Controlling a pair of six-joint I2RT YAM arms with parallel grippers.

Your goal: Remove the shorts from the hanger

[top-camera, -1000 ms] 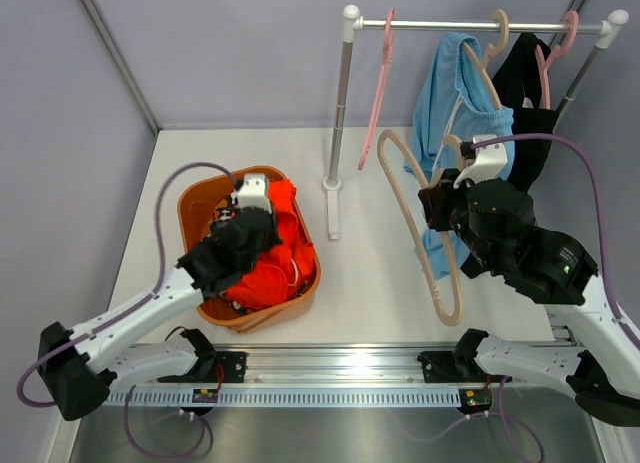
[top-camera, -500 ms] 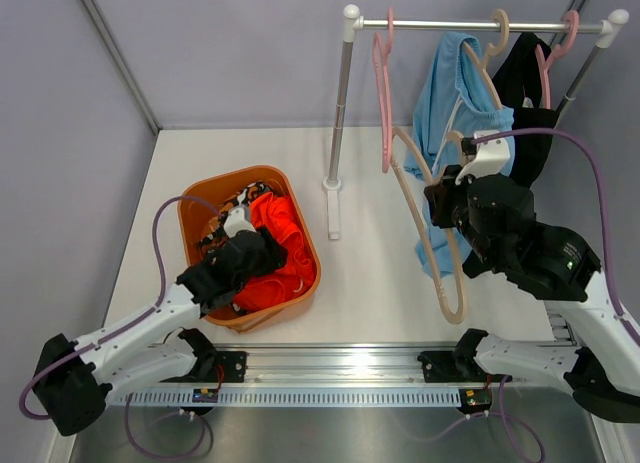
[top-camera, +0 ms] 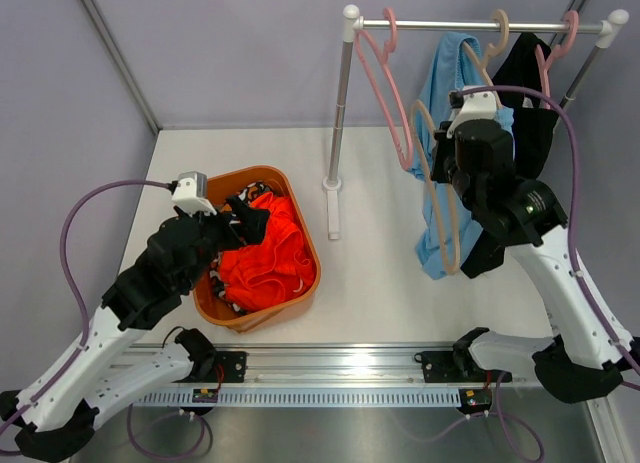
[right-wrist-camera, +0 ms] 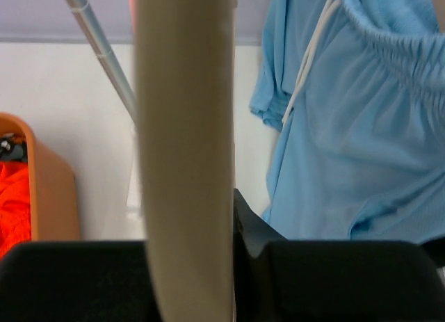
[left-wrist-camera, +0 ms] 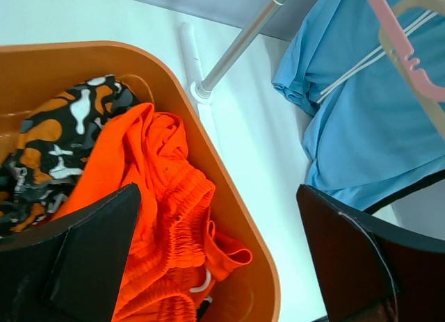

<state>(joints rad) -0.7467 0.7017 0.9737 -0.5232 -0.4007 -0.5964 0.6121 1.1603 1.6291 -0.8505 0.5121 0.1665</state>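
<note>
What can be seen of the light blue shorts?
The light blue shorts are thin, soft fabric with a gathered elastic waistband and white drawcord. They hang limp and bunched from a beige hanger on the rail, beside the black shorts, not yet removed.

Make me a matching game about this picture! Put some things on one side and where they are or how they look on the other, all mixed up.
Things:
1. orange shorts
2. blue shorts
3. empty beige hanger
4. left gripper

Place or state:
A. open
B. in the basket
C. hanging from the rail
D. held by the right gripper

Pairs: 1-B, 2-C, 3-D, 4-A
</note>
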